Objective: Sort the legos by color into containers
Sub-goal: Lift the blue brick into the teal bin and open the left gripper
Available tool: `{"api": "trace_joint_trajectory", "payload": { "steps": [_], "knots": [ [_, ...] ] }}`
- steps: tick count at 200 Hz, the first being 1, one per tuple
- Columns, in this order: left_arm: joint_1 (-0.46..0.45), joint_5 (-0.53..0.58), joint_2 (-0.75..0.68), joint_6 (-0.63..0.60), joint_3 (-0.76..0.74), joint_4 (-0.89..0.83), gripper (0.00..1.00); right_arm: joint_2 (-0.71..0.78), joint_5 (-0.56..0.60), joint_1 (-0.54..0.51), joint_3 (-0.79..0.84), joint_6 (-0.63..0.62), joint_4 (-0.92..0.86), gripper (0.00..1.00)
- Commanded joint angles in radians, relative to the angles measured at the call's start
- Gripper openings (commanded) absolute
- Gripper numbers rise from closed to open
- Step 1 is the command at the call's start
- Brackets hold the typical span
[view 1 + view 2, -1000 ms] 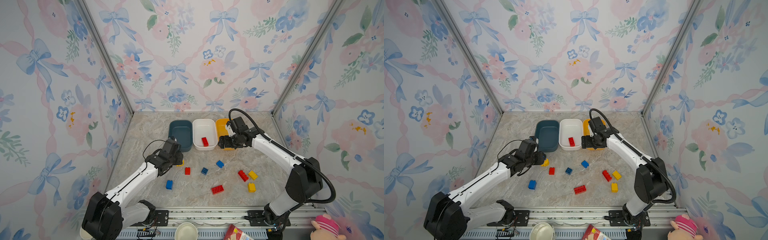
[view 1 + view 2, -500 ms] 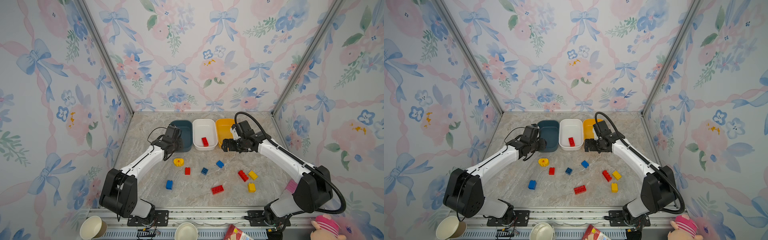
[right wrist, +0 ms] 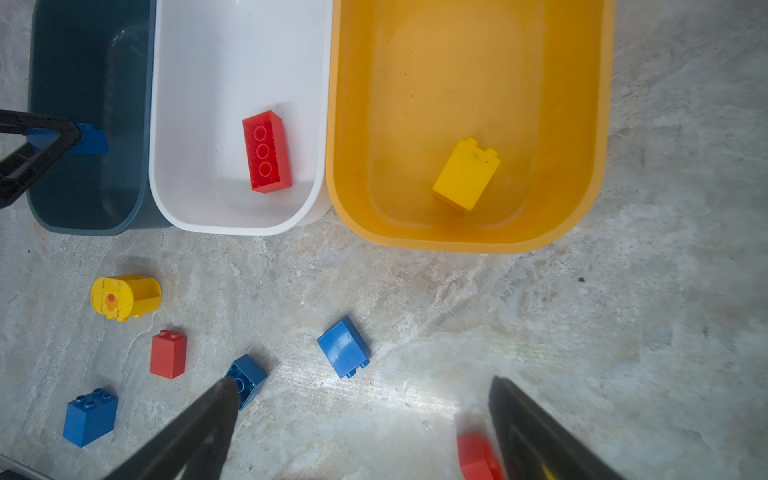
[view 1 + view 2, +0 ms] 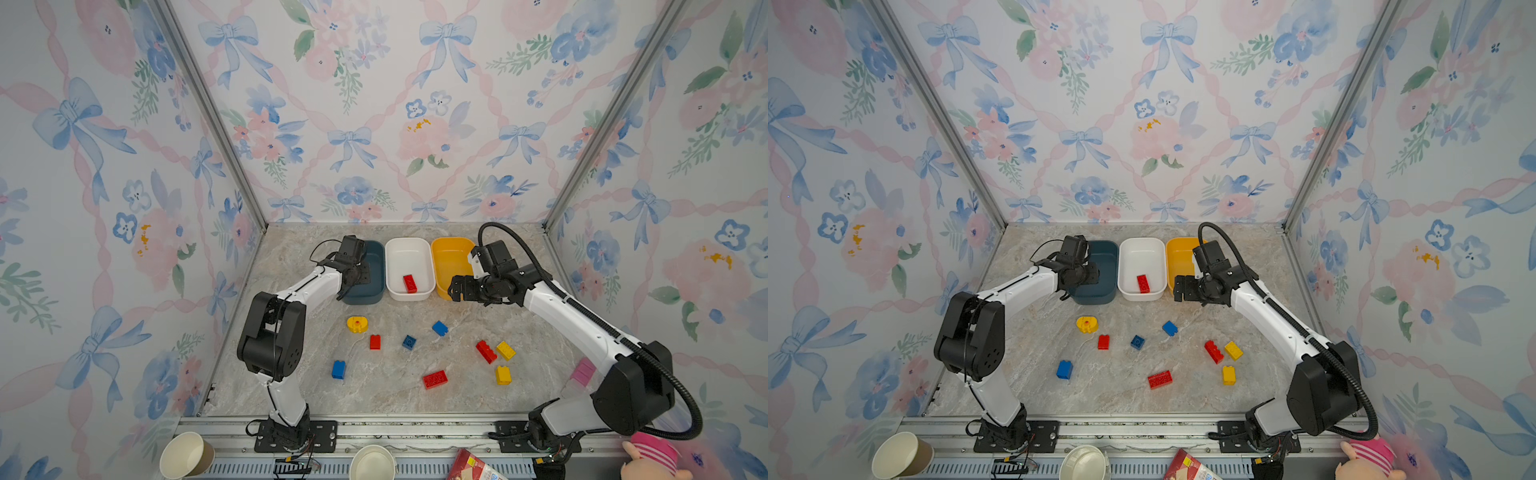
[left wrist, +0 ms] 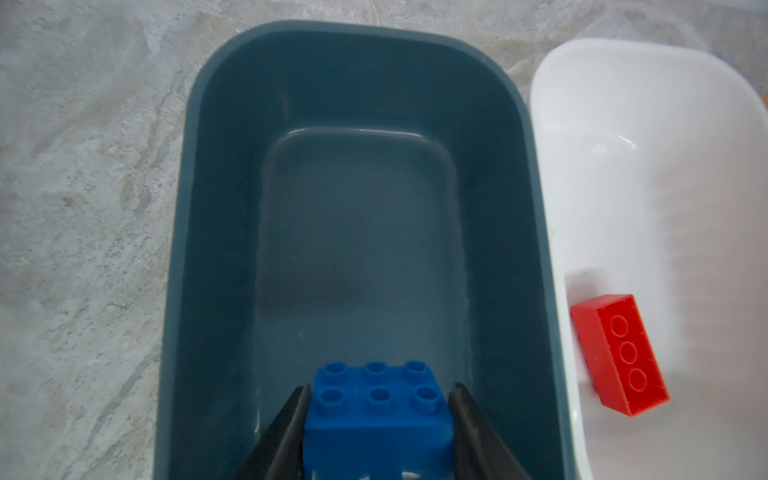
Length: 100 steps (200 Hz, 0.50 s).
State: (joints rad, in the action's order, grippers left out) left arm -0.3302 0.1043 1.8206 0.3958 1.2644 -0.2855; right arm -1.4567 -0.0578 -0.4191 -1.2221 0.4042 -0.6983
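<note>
A blue six-stud plastic brick is gripped by the left claw within the rim of the dark blue plastic tub. The right claw is spread wide, empty, above free counter beside the yellow plastic tub.

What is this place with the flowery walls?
Probably a robot practice booth: left arm and right arm bolted to a metal rail, wallpapered panels boxing in a table, legos and sorting tubs.
</note>
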Motion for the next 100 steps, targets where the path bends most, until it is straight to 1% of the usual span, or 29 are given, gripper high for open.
{"api": "trace_joint_trajectory", "payload": {
  "steps": [1, 14, 34, 54, 100],
  "knots": [
    [0.01, -0.008, 0.03, -0.021, 0.047, 0.004, 0.63, 0.022, 0.014, 0.023, 0.015, 0.01, -0.035, 0.97],
    [0.01, -0.01, 0.042, -0.016, 0.061, 0.003, 0.71, 0.014, 0.009, 0.035, 0.009, 0.007, -0.038, 0.97],
    [0.01, -0.02, 0.049, -0.008, 0.072, 0.003, 0.77, -0.006, 0.005, 0.047, 0.001, 0.002, -0.045, 0.97],
    [0.005, -0.025, 0.04, -0.008, 0.066, 0.003, 0.8, -0.027, -0.002, 0.055, -0.005, 0.004, -0.047, 0.97],
    [-0.002, -0.028, -0.01, -0.014, 0.043, 0.005, 0.82, -0.045, 0.0, 0.065, 0.011, 0.03, -0.052, 0.97]
  ]
}}
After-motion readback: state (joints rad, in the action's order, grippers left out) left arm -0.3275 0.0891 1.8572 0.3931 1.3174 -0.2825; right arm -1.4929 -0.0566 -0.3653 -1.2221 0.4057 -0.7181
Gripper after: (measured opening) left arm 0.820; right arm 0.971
